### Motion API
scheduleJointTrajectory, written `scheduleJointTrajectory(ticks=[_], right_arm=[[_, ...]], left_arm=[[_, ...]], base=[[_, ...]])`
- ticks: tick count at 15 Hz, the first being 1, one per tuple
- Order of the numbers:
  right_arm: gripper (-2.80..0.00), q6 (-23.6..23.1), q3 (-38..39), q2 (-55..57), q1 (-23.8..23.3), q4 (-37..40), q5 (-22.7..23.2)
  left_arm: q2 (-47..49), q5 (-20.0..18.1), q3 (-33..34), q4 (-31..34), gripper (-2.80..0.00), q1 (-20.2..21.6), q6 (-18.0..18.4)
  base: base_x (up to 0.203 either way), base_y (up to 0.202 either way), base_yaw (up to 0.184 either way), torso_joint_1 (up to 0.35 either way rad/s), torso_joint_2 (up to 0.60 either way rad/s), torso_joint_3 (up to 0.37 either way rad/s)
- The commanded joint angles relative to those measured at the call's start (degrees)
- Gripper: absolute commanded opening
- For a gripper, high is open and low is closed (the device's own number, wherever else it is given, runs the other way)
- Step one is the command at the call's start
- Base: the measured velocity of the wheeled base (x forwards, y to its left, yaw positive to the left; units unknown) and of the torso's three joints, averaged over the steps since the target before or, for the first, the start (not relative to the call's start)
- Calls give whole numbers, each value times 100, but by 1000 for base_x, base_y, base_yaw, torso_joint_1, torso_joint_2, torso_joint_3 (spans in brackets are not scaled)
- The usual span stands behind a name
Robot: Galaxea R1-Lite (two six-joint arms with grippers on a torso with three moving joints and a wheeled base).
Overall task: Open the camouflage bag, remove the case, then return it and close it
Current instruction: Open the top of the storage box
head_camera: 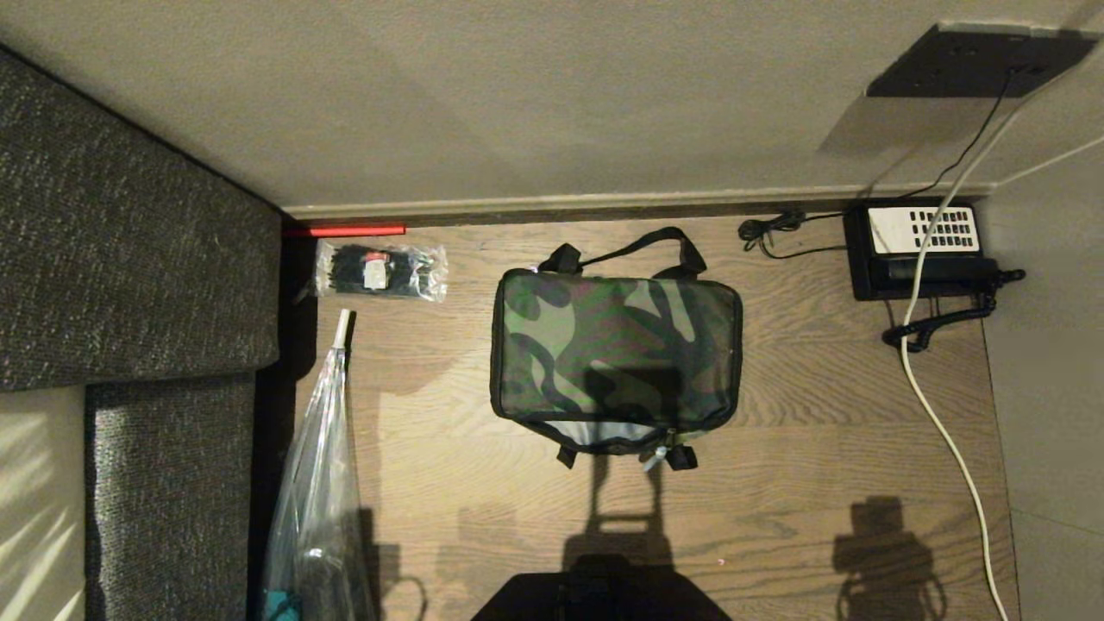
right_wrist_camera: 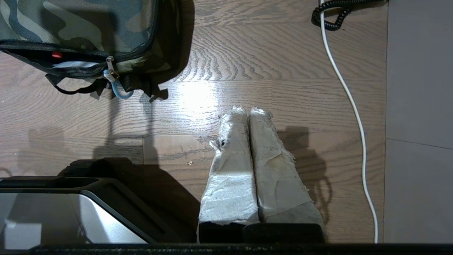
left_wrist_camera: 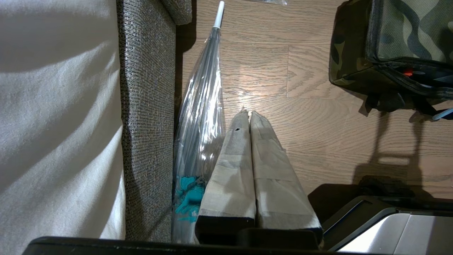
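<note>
Camo bag (head_camera: 616, 345) on floor, part-unzipped

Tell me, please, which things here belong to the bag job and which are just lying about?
Job: camouflage bag, part unzipped; left gripper and right gripper, both shut, apart from it.
Lying about: telephone, white cable, clear packet, clear umbrella, sofa.
</note>
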Motion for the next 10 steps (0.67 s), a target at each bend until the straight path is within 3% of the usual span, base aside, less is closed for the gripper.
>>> scheduleJointTrajectory(ticks=[1,10], right_arm=[[-280,-2,1,-22,3,-7,4],[-280,-8,2,-22,1,3,8]], left_arm=[[-11,0,18,0,-280,2,0],[-11,0,18,0,-280,2,0]], base=[[0,0,0,0,0,0],[0,0,0,0,0,0]])
